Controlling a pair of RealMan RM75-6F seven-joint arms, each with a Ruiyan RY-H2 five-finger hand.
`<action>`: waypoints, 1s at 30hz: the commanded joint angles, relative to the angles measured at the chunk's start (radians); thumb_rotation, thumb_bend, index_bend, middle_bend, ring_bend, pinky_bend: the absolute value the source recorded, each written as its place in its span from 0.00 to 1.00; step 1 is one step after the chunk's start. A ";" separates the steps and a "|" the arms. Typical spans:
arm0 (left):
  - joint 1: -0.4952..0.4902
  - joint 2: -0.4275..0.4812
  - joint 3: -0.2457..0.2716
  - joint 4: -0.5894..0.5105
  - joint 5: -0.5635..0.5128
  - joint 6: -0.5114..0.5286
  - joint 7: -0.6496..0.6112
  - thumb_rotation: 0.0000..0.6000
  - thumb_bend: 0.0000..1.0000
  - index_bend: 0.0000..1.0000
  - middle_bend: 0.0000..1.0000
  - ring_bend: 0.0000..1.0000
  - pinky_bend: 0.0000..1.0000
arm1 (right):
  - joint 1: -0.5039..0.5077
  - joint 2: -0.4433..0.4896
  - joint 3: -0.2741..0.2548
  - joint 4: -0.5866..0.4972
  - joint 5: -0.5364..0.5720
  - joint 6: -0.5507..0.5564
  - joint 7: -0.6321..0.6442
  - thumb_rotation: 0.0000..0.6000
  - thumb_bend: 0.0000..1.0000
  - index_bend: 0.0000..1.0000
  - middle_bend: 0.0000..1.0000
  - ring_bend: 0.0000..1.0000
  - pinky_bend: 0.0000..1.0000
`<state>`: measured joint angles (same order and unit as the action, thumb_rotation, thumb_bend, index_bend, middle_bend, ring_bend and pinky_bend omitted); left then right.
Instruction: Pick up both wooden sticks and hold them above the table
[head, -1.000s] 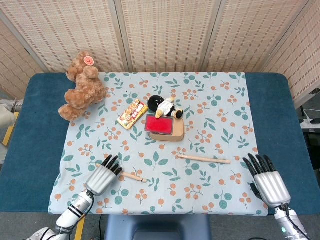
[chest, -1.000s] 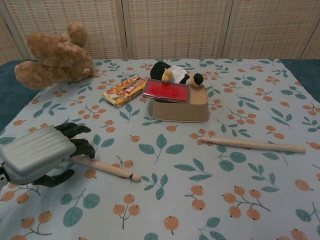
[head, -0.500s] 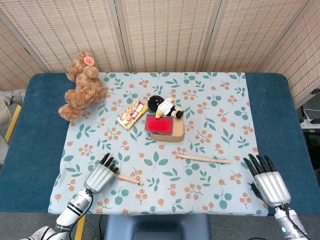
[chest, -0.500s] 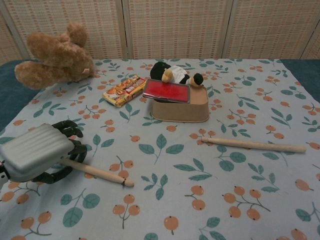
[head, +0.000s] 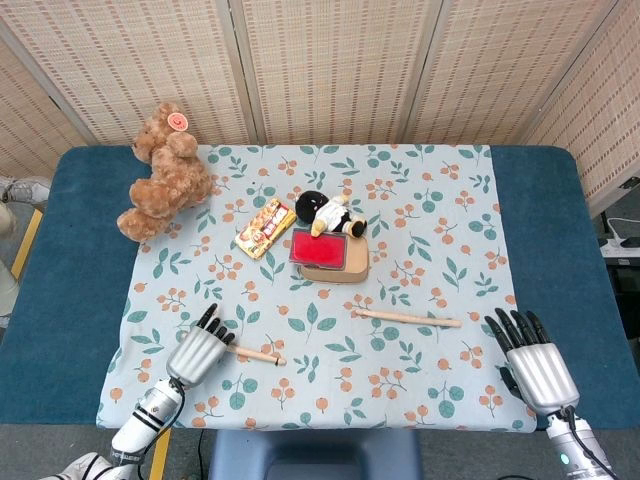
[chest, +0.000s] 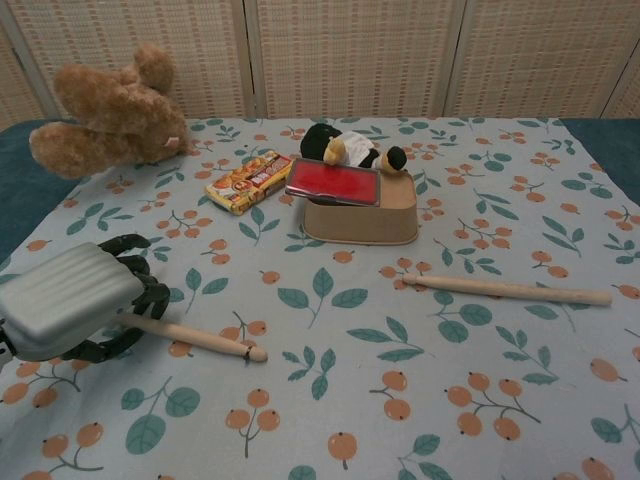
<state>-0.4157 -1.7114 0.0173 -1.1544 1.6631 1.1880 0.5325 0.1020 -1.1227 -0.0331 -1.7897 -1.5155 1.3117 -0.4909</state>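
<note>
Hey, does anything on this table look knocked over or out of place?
Mostly the toys. The teddy bear lies toppled near the cloth's far left corner, and a small black-and-white plush lies on its side against the red-topped box. Nothing looks spilled or broken.

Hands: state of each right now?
Left hand: closed around one end of the shorter wooden stick.
Right hand: open, holding nothing; longer wooden stick lies untouched.

Open floral cloth (head: 420, 385) fills the lower right; the tan box with red lid (head: 328, 256) blocks the frame's centre.
</note>
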 joint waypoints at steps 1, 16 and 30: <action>0.007 -0.012 -0.001 0.017 0.014 0.043 -0.005 1.00 0.51 0.71 0.76 0.42 0.16 | 0.006 -0.009 0.003 0.003 -0.010 0.002 -0.002 1.00 0.35 0.00 0.00 0.00 0.00; 0.031 0.017 -0.012 0.046 0.070 0.257 -0.232 1.00 0.57 0.84 0.90 0.51 0.13 | 0.127 -0.200 0.083 0.049 0.075 -0.096 -0.199 1.00 0.35 0.23 0.23 0.00 0.00; 0.048 0.041 -0.007 0.100 0.078 0.319 -0.280 1.00 0.57 0.84 0.90 0.51 0.12 | 0.224 -0.430 0.161 0.209 0.269 -0.142 -0.421 1.00 0.35 0.32 0.30 0.00 0.00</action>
<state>-0.3685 -1.6691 0.0091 -1.0638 1.7347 1.4981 0.2550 0.3106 -1.5328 0.1133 -1.6000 -1.2751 1.1785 -0.8881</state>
